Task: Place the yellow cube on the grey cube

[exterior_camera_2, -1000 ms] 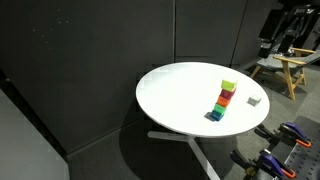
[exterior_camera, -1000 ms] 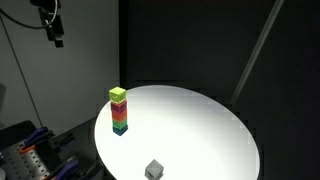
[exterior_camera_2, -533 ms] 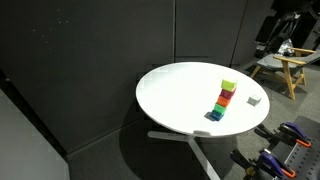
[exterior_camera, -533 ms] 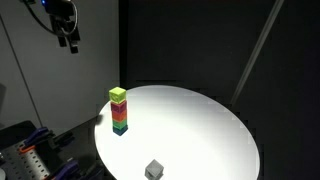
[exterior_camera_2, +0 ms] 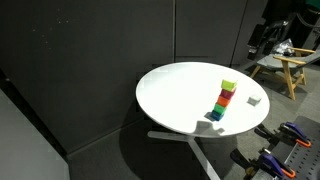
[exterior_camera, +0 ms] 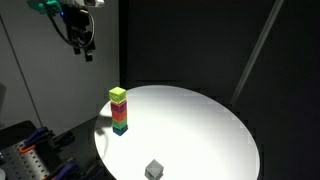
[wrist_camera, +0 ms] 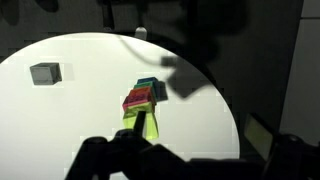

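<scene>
A stack of coloured cubes stands on the round white table [exterior_camera: 200,125], near its edge. The yellow cube [exterior_camera: 118,95] [exterior_camera_2: 229,87] tops the stack and also shows in the wrist view [wrist_camera: 143,122]. The grey cube [exterior_camera: 153,170] [exterior_camera_2: 254,100] [wrist_camera: 44,73] lies alone on the table, apart from the stack. My gripper [exterior_camera: 85,48] hangs high in the air near the table's edge, higher than both cubes. It is open and holds nothing. In the wrist view its dark fingers [wrist_camera: 100,158] frame the bottom edge.
Red, orange, green and blue cubes [exterior_camera: 119,120] make up the stack under the yellow one. Dark panels stand around part of the table. A wooden armchair [exterior_camera_2: 285,65] is behind the table, and tools and clamps [exterior_camera: 30,160] [exterior_camera_2: 285,150] lie low beside it.
In an exterior view my gripper has moved right and a little down, closer to the table. The cubes have not moved.
</scene>
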You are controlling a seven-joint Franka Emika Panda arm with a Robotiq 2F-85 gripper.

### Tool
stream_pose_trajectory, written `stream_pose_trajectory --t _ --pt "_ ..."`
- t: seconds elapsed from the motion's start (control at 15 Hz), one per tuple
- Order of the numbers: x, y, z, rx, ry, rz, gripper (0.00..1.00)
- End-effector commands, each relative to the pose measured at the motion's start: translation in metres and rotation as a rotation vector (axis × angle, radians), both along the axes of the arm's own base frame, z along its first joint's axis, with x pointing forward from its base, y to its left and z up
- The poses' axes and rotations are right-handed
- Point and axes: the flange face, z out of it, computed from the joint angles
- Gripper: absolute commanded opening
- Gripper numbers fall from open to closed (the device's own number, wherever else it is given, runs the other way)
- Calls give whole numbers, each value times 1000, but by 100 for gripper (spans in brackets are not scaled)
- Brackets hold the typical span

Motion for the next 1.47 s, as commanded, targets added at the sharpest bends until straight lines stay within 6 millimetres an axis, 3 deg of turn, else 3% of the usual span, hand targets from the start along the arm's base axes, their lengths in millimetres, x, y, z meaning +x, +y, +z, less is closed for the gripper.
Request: stream_pose_trajectory --t 0.0,0.6,1.4 --pt "20 -12 -13 -28 -19 -1 100" --pt "56 -22 -52 -61 -32 25 100" --pt "81 -64 -83 -76 31 -17 100"
